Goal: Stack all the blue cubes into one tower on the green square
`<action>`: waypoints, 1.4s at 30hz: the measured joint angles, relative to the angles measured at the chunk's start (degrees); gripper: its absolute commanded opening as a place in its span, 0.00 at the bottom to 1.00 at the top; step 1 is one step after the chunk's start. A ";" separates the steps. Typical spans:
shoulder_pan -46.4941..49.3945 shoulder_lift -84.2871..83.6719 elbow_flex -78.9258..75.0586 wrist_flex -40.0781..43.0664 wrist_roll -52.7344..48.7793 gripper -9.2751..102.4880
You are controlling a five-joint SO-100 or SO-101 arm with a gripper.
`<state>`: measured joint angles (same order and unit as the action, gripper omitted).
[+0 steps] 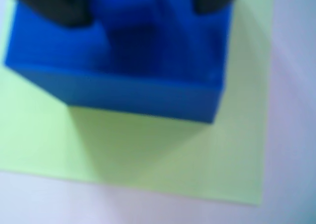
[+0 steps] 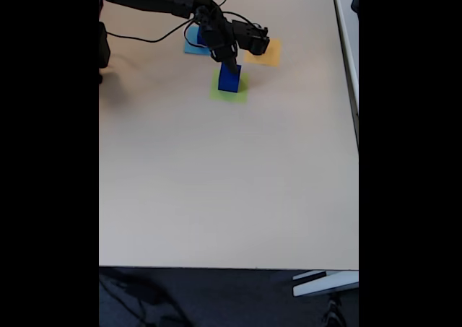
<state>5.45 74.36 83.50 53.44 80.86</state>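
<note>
In the blurred wrist view, a large blue cube [image 1: 123, 93] rests on the green square [image 1: 148, 159]. A smaller blue cube [image 1: 133, 36] sits on top of it, between my two dark fingers [image 1: 59, 9]. My gripper [image 1: 140, 14] is closing on this smaller cube. In the fixed view the blue cubes [image 2: 229, 80] form a short tower on the green square [image 2: 232, 94] near the table's far side. The gripper [image 2: 229, 66] comes down onto the tower's top from the upper left.
A flat light-blue square [image 2: 192, 48] lies left of the arm and a flat orange-yellow square [image 2: 266, 53] lies to its right. Cables trail from the arm at the top left. The table's near half is bare beige surface [image 2: 231, 190].
</note>
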 measured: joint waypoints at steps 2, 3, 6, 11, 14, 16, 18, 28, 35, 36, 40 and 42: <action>0.00 0.00 0.00 0.00 0.00 0.10; 0.00 0.00 0.00 0.00 0.00 0.08; 0.00 0.00 0.00 0.00 0.00 0.08; 0.00 0.00 0.00 0.00 0.00 0.08; 0.00 0.00 0.00 0.00 0.00 0.08; 0.00 0.00 -0.18 0.00 0.26 0.08; 0.00 0.00 -1.41 0.00 1.49 0.08; -2.46 -0.79 -10.99 0.00 7.82 0.08; -7.38 -6.68 -16.52 0.97 12.22 0.08; -7.73 -7.65 -17.67 0.97 12.48 0.08; -8.44 -10.02 -19.95 0.53 13.71 0.08; -8.88 -10.81 -20.39 -0.26 14.15 0.08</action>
<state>-3.43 63.54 63.11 53.17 95.01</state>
